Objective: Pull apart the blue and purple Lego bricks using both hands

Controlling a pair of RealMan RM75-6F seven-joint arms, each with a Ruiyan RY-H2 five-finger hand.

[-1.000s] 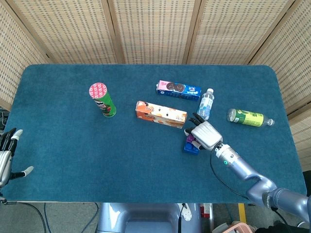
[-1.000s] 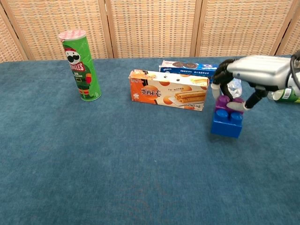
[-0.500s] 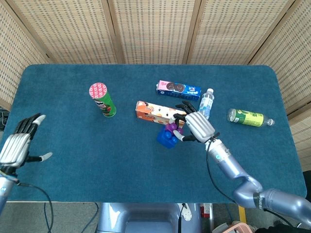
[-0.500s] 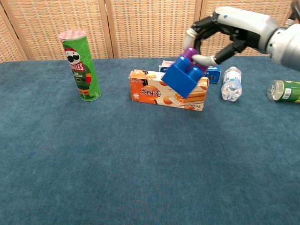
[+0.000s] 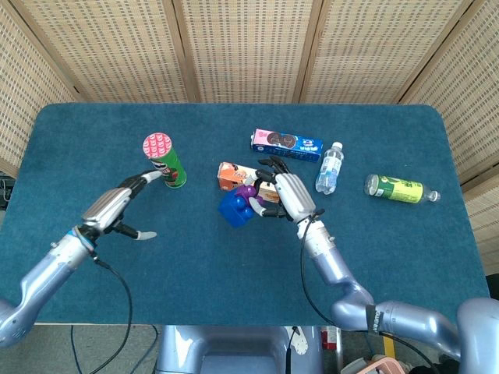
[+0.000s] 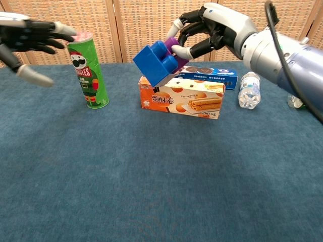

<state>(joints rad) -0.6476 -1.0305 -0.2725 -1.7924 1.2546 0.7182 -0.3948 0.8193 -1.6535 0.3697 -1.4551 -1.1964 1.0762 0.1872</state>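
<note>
1. The blue brick [image 6: 154,63] and the purple brick [image 6: 174,53] are joined and lifted above the table [image 5: 234,296]. I hold them in my right hand [image 5: 287,195]; my fingers [image 6: 187,50] close around the purple brick, and the blue brick sticks out past my fingertips, toward my left side.

2. My left hand [image 5: 117,206] holds nothing. Its fingers are spread and straight, well apart from the bricks, near the top of the green chips can [image 6: 88,70].

3. I judge that the step in hand is to bring my left hand across to the blue brick. To do it well, I should keep my right hand firm and not turning, so the free blue faces look toward my left fingers. I should take the blue brick on two opposite sides, then pull straight away from the purple one, maybe with a little tilt.

4. The risk is that my left hand knocks the chips can on its way.

5. Below my right fingers lies the orange biscuit box [image 6: 181,98], closed, and behind it the blue cookie box [image 6: 209,75], also closed. Further to my right side lie a small water bottle [image 6: 249,91], capped, and a green bottle [image 5: 399,188] on its side. I cannot tell what is inside them.
</note>
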